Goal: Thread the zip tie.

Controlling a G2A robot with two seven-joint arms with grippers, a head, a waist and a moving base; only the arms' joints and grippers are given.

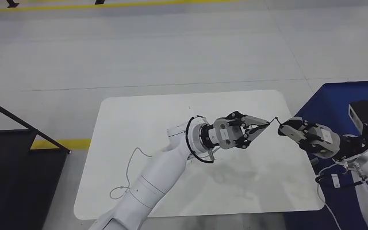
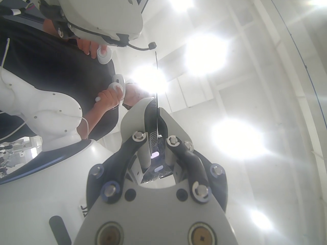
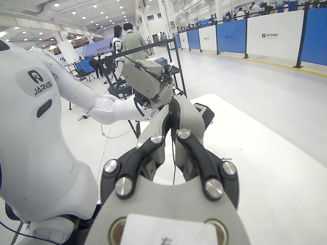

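Two robot arms meet in the air above a white table [image 1: 144, 149], tip to tip, with a thin black zip tie [image 1: 272, 121] strung between them.

The left pincer [image 1: 265, 125] is closed narrowly on the zip tie. In its wrist view the strap [image 2: 156, 77] runs up between the two fingers and pokes out well past the fingertips, ending in a point right beside a small dark piece that sticks out from the right pincer.

The right pincer [image 1: 282, 127] faces the left one, just beside it. It too is clamped narrow on the zip tie. In its wrist view a length of strap [image 3: 174, 154] hangs back from the fingertips toward the palm. A small dark piece at its fingertips may be the locking head, but it is too small to be sure.

Progress, as a judgement: the pick-up is done, since the tie is off the table and gripped by both pincers. The ends appear lined up close together. The threading itself looks unfinished, with no closed loop showing. Whether the point has entered the head at all cannot be told. Feeding it through and pulling remain.
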